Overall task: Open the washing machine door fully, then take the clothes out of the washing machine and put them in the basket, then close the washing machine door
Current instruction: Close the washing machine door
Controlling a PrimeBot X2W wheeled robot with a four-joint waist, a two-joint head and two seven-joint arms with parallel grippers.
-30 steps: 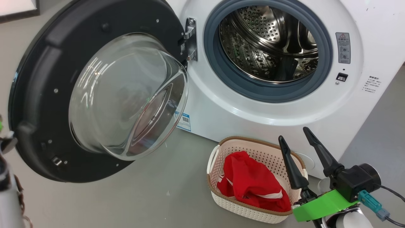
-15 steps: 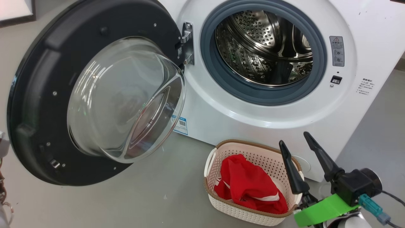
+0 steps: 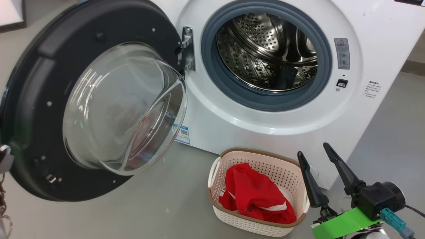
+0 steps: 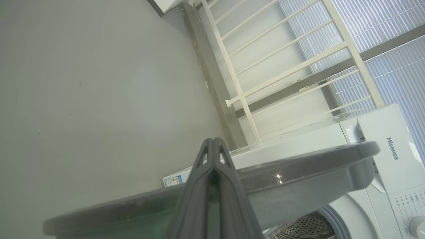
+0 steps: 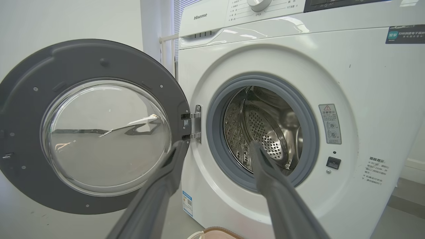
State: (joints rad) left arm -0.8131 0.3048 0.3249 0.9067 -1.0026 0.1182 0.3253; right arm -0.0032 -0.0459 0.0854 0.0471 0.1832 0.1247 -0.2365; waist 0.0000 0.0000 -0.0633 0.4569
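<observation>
Head view, looking down: the washing machine door (image 3: 30, 109) stands swung wide open on my left. Its black rim faces me and its clear glass bowl (image 3: 123, 109) bulges toward the camera. To its right, the white washing machine (image 3: 232, 122) shows a grey gasket (image 3: 212, 73) around a shiny perforated steel drum (image 3: 265, 53).

On the grey floor (image 3: 159, 205), just in front of the machine, sits the basket (image 3: 259, 229). The red clothes (image 3: 255, 196) lie bunched inside it.

My right pincer (image 3: 313, 149) hangs at the lower right, just beside the basket, spread apart and holding nothing. In the right wrist view, its fingers (image 5: 159, 186) frame the door hinge and the drum opening.

In the left wrist view, my left pincer (image 4: 212, 141) is pressed closed with nothing between its tips. It shows against the edge of the door's rim, but I cannot tell whether it touches.
</observation>
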